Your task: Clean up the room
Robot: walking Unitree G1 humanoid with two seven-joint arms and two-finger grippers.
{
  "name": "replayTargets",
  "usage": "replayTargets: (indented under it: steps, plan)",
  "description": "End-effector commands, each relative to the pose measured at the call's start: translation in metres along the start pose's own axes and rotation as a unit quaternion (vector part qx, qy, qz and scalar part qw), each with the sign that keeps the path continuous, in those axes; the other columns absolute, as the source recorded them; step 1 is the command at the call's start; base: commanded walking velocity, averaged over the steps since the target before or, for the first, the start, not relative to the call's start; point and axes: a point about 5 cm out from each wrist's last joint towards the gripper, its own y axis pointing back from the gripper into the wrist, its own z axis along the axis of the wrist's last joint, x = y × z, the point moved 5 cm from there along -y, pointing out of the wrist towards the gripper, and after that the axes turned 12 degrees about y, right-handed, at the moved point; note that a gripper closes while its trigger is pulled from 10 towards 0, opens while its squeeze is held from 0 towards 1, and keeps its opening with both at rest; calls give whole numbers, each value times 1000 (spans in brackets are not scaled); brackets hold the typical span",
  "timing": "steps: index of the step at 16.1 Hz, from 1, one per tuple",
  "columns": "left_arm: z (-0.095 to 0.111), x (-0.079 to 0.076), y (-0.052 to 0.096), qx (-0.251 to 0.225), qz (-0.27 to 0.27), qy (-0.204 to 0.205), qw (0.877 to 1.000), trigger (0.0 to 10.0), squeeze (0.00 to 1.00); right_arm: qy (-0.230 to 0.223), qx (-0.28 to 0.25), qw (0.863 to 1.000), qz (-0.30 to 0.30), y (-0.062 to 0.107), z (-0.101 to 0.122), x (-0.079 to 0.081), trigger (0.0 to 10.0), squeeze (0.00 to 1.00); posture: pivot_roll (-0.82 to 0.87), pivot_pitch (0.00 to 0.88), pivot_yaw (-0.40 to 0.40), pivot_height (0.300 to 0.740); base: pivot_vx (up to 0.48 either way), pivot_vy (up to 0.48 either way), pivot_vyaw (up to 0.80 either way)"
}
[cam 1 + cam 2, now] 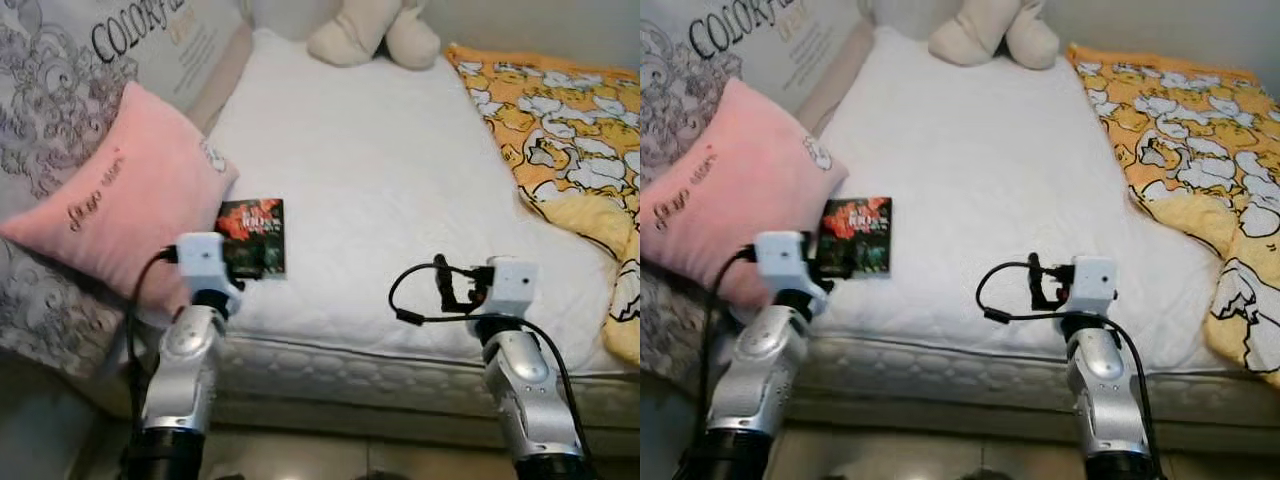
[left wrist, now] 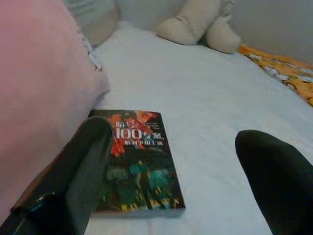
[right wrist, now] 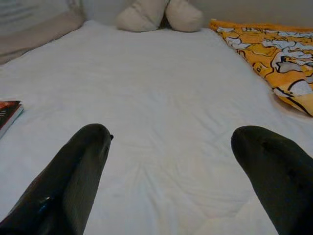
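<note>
Here a book (image 1: 252,237) is seen lying flat on the bed (image 1: 380,170), near the front edge toward the left side, just beside a pink pillow (image 1: 120,195) propped along the left edge. It looks like the stray item to be tidied. The left hand (image 2: 171,171) is held released, fingers spread wide, held level well above the book, not set for a grasp; no contact is made yet. The right hand (image 3: 171,171) is likewise released, held over bare mattress nr the front edge, grasping nothing. A plush toy (image 1: 375,30) sits at the far edge; an orange blanket (image 1: 560,130) is draped along the right edge.
</note>
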Motion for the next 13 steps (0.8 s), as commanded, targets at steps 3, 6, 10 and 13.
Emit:
replayTargets:
  steps: [3,6,10,13]
  plan:
    - [-6,-15,-6,9,-20,9,1000,10000,0,11,-2,1000,-8,3,0,-4,10000,0,-71,0,-38,740,0,-449,0]
    - [-2,-20,-12,4,-32,-5,999,10000,0,15,-1,1000,-4,2,-2,-2,10000,0,-68,0,-32,740,0,-447,0]
    - [1,-22,-19,2,-38,-12,999,10000,0,17,-3,1000,5,-2,-1,7,10000,0,-46,0,-29,740,0,-441,0]
    - [4,-18,-23,-2,-31,-14,999,10000,0,21,-7,1000,19,-6,0,16,10000,0,-34,0,-34,740,175,-409,0]
